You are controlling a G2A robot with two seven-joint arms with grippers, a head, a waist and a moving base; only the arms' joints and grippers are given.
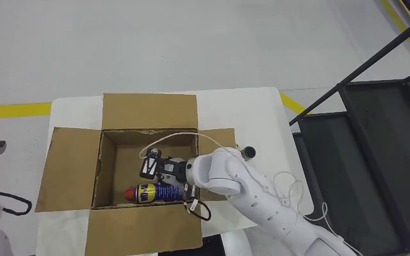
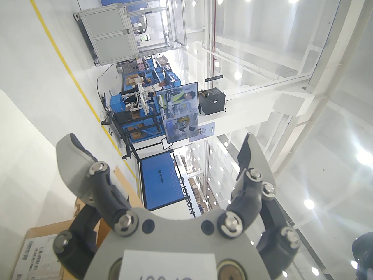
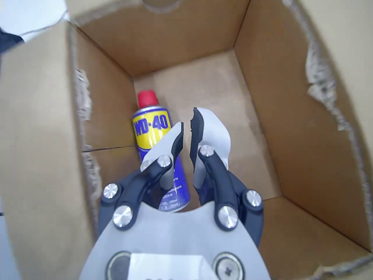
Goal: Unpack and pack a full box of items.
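Note:
An open cardboard box [image 1: 149, 112] sits on the white table [image 1: 256, 109]. Inside it, a blue and yellow spray can with a red cap [image 1: 157, 191] lies on its side along the near wall. My right gripper [image 1: 151, 166] is down inside the box, just above the can. In the right wrist view its fingers are shut [image 3: 188, 120] with nothing between them; the can [image 3: 150, 126] lies beside and partly under one finger, against the box wall [image 3: 291, 103]. My left gripper [image 2: 160, 147] is open and empty, pointing up toward the ceiling.
A small dark round object [image 1: 247, 152] stands on the table just right of the box. A thin white cable [image 1: 173, 136] crosses the box's far rim. A dark metal stair frame [image 1: 359, 147] stands right of the table. A labelled cardboard flap [image 2: 38, 252] lies beside my left gripper.

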